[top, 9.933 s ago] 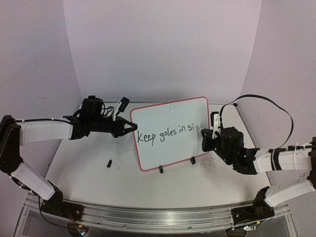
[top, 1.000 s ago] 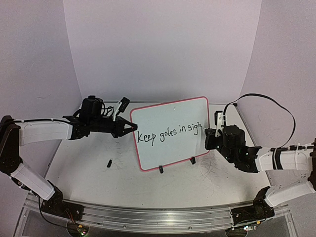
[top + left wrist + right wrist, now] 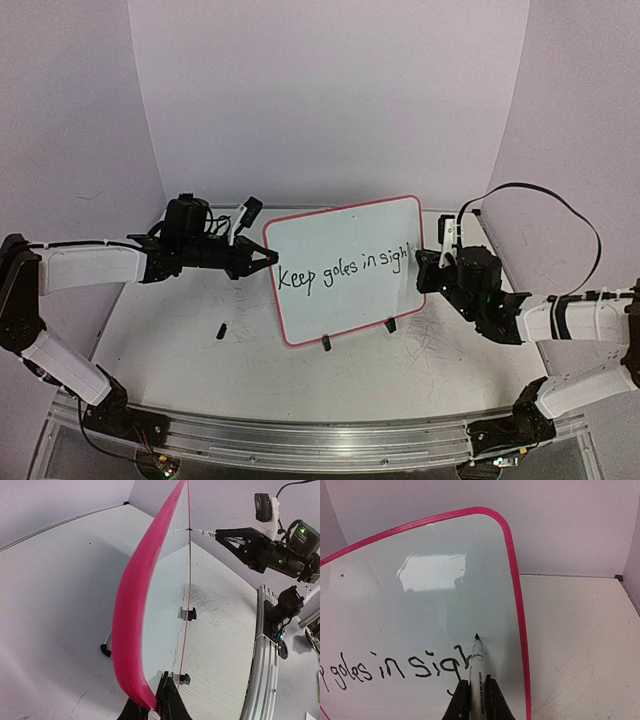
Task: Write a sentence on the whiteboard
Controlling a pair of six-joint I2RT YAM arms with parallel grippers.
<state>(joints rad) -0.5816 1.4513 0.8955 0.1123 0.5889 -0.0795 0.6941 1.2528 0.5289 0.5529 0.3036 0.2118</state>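
Note:
The whiteboard (image 3: 340,232) stands tilted on the table, white with a pink border. My left gripper (image 3: 268,257) is shut on its left edge, and in the left wrist view the pink edge (image 3: 134,610) runs up from the closed left gripper (image 3: 159,702). The sentence (image 3: 345,268) reads "Keep goles in sigh" in black. My right gripper (image 3: 476,692) is shut on a white marker (image 3: 476,667). The marker's black tip rests on the whiteboard (image 3: 430,605) just above and right of the "h" of the sentence (image 3: 395,667), near the right border.
Two black clip feet (image 3: 326,343) (image 3: 391,325) hold the board's lower edge. A small black cap (image 3: 219,328) lies on the table left of the board. A metal rail (image 3: 300,440) runs along the near edge. Pale walls close in the back and sides.
Ten seconds ago the line ended at "si"; now it reads "sigh". Over the last second my right gripper carried the marker right and slightly up. The left arm kept still.

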